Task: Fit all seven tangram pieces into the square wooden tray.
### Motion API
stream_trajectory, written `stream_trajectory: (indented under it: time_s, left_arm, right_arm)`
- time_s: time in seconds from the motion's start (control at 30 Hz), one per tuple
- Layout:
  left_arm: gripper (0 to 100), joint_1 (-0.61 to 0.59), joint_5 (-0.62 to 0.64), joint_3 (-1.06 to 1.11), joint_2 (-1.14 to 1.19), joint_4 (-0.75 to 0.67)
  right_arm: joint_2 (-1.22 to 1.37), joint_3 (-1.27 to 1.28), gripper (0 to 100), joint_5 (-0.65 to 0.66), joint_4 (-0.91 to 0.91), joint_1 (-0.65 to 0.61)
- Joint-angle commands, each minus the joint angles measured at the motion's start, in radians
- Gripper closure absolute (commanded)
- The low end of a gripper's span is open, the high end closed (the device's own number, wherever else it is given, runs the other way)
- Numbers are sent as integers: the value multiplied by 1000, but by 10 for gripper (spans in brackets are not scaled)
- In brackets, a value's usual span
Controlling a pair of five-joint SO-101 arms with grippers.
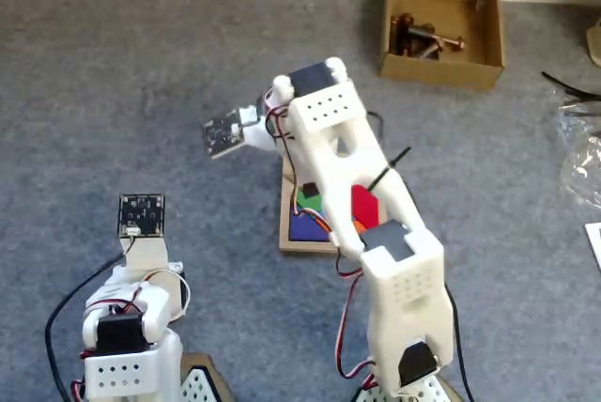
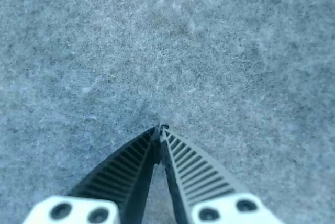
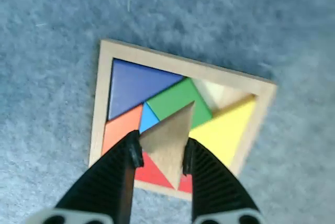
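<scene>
Tray [image 3: 102, 93] of pale wood lies on the grey desk [image 1: 113, 73], directly beneath the right jaws. Those jaws grip a plain wooden triangle [image 3: 167, 140] by two of its edges. Its tip lies over the green square [image 3: 175, 101]; whether it touches the pieces below, I cannot tell. In the tray sit a blue triangle [image 3: 136, 82], an orange piece [image 3: 120, 127], a small light-blue triangle [image 3: 150, 122], a red piece [image 3: 152, 174] and a yellow triangle [image 3: 225, 130]. The left jaws are closed on nothing, over bare desk well left of the tray. A cardboard box [image 1: 441, 26] stands at the far side.
</scene>
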Motion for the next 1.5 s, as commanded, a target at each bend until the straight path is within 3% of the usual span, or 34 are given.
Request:
stream_trajectory:
  time_s: [0.0, 0.5, 0.63, 1.27, 1.47]
  left_arm:
    - [995, -8, 2, 21, 7, 8]
    - [995, -8, 2, 21, 7, 8]
    - [995, -8, 2, 21, 7, 8]
    - [995, -8, 2, 21, 7, 8]
    - [995, -8, 2, 21, 7, 8]
  right_arm:
    - [12, -58, 989, 15, -7, -12]
    - [35, -58, 985, 17, -186, 16]
    - [35, -58, 931, 17, -186, 28]
    - [36, -51, 924, 17, -185, 54]
    - [38, -48, 924, 104, -174, 58]
